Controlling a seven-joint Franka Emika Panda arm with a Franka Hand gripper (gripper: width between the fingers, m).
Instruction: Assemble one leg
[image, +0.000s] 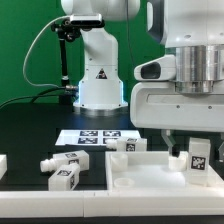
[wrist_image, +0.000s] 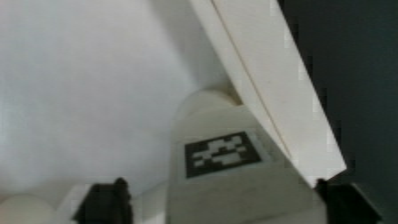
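one leg between the claw fingers.

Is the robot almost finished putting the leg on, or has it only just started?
It looks like the early-middle part. One leg stands upright on the big white panel, right under the gripper, whose fingers sit wide on either side of it. Whether that leg is fastened cannot be seen. Other legs lie loose on the black table, near the marker board.
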